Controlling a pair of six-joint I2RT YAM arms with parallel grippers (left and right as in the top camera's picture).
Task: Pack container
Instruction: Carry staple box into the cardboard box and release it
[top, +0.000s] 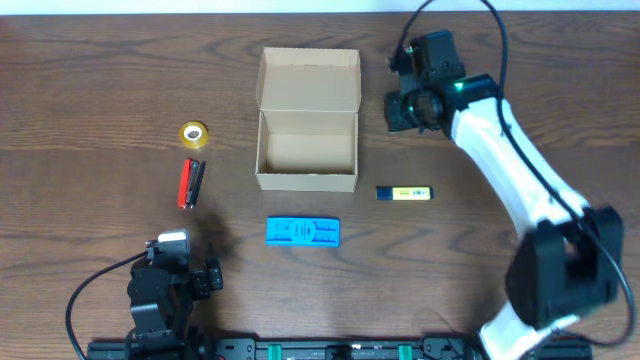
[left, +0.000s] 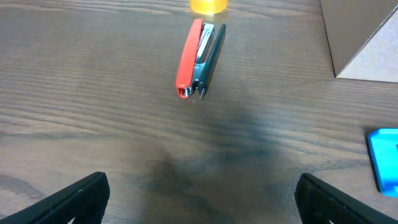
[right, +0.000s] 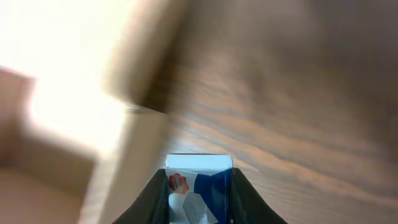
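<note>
The container (top: 306, 178) is a tan cardboard box, open, its flap lid raised at the back; its blurred wall shows in the right wrist view (right: 118, 180). My right gripper (top: 408, 108) hovers right of the box, shut on a small blue-and-white packet (right: 199, 190). My left gripper (top: 185, 272) is open and empty at the near left; its fingers (left: 199, 199) frame bare table. A red stapler (top: 190, 183) (left: 198, 59), a yellow tape roll (top: 194, 134) (left: 208, 5), a blue flat item (top: 302, 232) (left: 384, 158) and a blue-yellow marker (top: 404, 193) lie around the box.
Dark wooden table (top: 100, 90). The right arm's white links (top: 520, 190) stretch over the table's right side. The box corner (left: 367, 43) shows at the upper right of the left wrist view.
</note>
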